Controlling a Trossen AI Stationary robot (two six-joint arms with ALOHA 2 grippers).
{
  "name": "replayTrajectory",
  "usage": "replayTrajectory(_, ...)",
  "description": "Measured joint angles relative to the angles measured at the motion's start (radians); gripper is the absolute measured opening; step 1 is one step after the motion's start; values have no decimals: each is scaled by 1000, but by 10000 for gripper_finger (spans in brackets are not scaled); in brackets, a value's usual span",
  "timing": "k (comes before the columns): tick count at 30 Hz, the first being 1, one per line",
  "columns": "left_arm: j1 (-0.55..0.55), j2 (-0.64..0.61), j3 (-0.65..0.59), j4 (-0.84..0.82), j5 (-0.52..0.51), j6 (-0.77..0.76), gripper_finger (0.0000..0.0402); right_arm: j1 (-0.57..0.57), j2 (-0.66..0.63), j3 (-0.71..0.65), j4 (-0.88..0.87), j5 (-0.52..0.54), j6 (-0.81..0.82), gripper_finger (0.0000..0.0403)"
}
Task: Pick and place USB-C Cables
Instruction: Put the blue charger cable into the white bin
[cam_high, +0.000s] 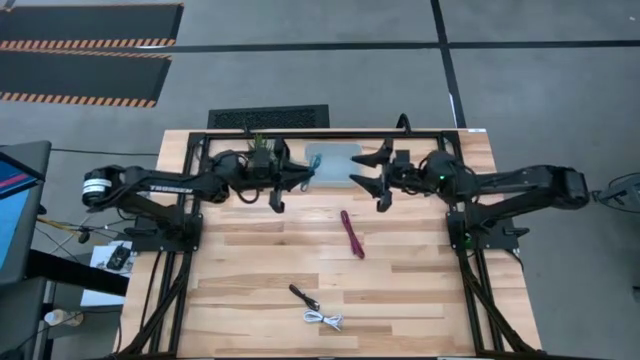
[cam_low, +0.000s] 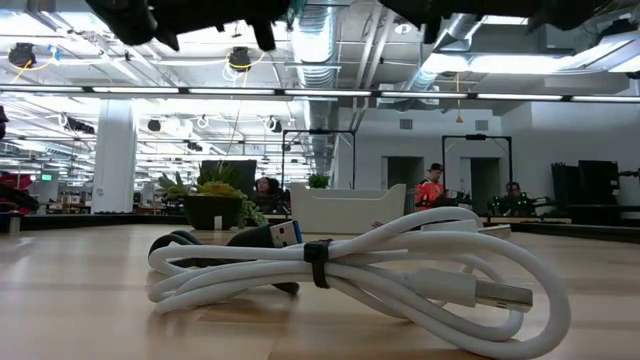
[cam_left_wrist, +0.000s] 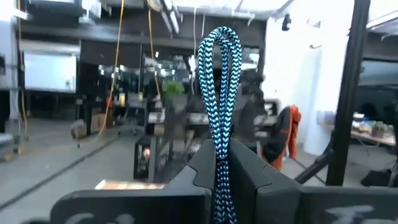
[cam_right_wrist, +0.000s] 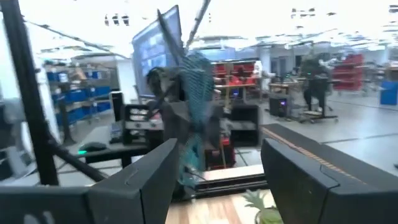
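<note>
between left gripper (cam_left_wrist: 224, 180) fingers, teal cable (cam_left_wrist: 221, 106) upright

Bright overhead strip lighting, blown-out ceiling glare, motion-blurred right wrist view.

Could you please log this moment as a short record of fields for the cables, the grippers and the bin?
left gripper: raised at the table's far side, shut on the teal cable
right gripper: raised opposite it, open, holding nothing
maroon cable: lying mid-table
black cable: near the front edge
white cable: coiled beside the black one, nearer the front edge
pale bin: far side, between the arms
potted plant: far side, by the left arm
</note>
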Motion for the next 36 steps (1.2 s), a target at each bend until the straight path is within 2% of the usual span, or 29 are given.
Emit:
replayTrajectory(11,4,155,4,168,-1,-42,14,-11,171,131,-14,-56,-48,301)
replayTrajectory(16,3,166,4,168,1,-49,14,-11,226,183,-43,-57,-52,313)
replayTrajectory(24,3,165,4,161,1,-49,15,-18,288,237,-48,-56,-52,307)
replayTrajectory(30,3,165,4,161,1,-48,15,-18,287,249,-64,-56,-51,262)
replayTrajectory(33,3,165,4,161,0,-48,15,-18,287,249,-63,-56,-44,212)
replayTrajectory(36,3,165,4,161,-1,-46,16,-18,287,249,-68,-56,-44,141)
